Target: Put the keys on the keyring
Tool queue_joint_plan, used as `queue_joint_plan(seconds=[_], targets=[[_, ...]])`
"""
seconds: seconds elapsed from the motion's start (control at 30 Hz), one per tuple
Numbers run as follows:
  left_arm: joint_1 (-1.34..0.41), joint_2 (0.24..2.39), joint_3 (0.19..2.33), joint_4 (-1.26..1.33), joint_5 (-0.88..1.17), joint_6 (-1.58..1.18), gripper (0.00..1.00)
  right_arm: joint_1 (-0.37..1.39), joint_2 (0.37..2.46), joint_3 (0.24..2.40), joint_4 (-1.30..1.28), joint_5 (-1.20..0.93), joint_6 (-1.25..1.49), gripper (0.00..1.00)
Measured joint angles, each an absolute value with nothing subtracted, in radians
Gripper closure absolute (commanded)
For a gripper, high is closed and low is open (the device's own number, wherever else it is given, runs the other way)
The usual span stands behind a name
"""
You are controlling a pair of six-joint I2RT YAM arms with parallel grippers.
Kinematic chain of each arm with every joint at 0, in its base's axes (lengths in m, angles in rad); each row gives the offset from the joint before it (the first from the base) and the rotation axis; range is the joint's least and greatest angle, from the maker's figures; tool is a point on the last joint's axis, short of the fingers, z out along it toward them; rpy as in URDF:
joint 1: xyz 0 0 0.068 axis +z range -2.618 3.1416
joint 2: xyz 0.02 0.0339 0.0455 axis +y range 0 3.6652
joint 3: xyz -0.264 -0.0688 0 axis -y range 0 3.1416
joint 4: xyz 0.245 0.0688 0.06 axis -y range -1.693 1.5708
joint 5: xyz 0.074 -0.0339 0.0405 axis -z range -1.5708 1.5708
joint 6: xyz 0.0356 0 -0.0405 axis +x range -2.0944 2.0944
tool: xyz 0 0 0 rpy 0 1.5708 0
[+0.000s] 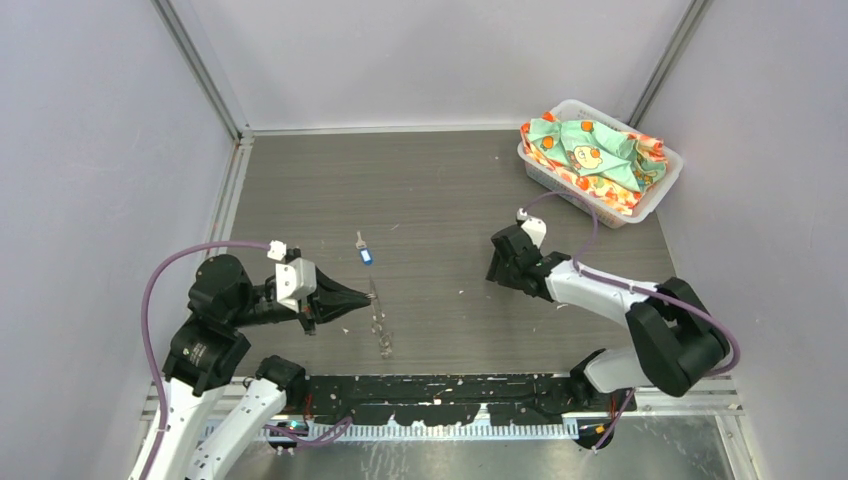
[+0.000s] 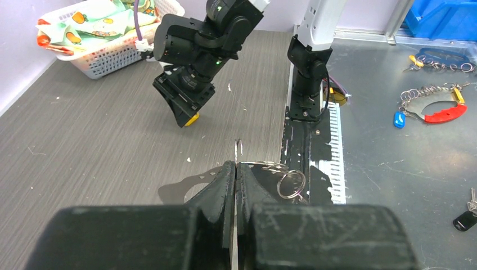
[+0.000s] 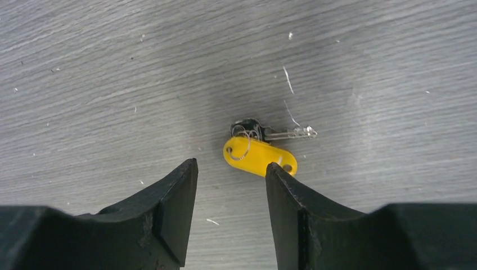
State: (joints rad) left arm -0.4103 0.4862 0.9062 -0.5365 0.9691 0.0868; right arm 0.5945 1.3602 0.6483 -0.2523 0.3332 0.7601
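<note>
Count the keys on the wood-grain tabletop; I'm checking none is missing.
2. The blue-tagged key lies mid-table; the yellow-tagged key lies just ahead of the right gripper. More might be hidden from view.

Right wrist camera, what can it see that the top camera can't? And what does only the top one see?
Only the right wrist view shows the small silver key with its yellow oval plastic tag, lying on the table by the fingertips. From above, the right gripper hides it. Only the top view shows the small key with a blue tag, the white plastic basket of patterned cloth, and the left gripper shut on the silvery chain-like keyring. Both show the grey wood-grain table and the right gripper, whose jaws are open in the wrist view.
</note>
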Motion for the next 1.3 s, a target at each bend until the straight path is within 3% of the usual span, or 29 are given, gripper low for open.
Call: queue_joint_plan(seconds=[0.7,1.0,1.3], targets=[[-0.410,0.460,0.906,-0.542,0.968,0.094,1.00,0.584,1.493,0.716,-0.196,0.338,0.766,0.76],[-0.410,0.451,0.906,-0.548,0.968,0.105,1.00,0.582,1.507,0.745,-0.215,0.348,0.760,0.99],[-0.410,0.451,0.906,-0.558,0.950,0.103,1.00,0.589,1.493,0.758,-0.213,0.318,0.696,0.99]])
